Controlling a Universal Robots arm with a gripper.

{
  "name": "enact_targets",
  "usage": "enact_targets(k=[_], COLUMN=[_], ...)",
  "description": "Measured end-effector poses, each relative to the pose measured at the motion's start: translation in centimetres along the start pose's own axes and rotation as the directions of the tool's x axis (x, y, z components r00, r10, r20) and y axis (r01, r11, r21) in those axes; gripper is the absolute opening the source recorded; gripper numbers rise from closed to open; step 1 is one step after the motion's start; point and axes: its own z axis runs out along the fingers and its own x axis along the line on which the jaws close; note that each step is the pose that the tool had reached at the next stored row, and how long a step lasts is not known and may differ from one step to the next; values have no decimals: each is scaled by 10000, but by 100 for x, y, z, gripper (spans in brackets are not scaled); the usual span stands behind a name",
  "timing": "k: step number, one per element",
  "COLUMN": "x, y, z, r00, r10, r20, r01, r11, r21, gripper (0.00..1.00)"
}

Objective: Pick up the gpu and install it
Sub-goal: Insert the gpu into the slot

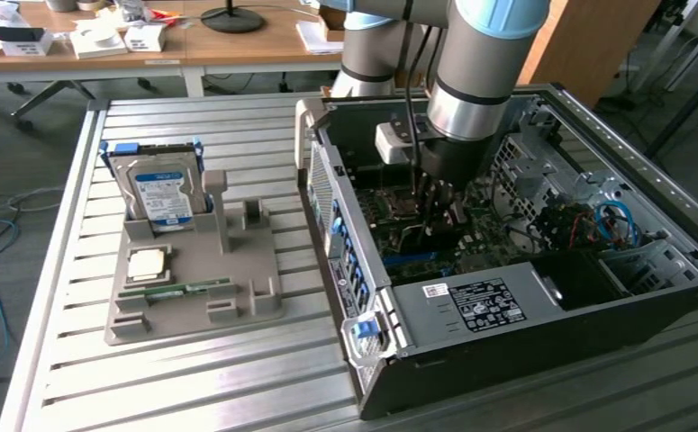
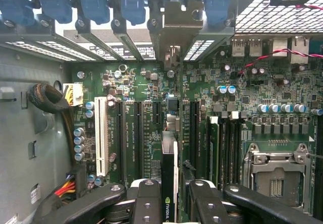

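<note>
The pincer (image 2: 169,193) clamps the gpu (image 2: 169,183) edge-on above the motherboard (image 2: 146,108) (bracket forward); slight misalignment with the slot could jam it.

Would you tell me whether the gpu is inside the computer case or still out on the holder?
Inside the case: the gpu stands on edge between the gripper fingers above the motherboard slots. Whether it is fully seated, I cannot tell.

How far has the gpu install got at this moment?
Done: the gpu is off the grey holder and inside the computer case. In hand: the gripper is shut on the card's edge, holding it upright above the motherboard, bracket end toward the rear slot openings. Left: whether it is seated in a slot cannot be told; the gripper has not let go.
</note>
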Motion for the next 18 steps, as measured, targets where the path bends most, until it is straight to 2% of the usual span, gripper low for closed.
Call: enact_targets(k=[18], x=[-3], y=[0], z=[-1], r00=[9999], r10=[-127], r20=[48], r01=[126], r11=[9999], r21=[7], gripper=[26])
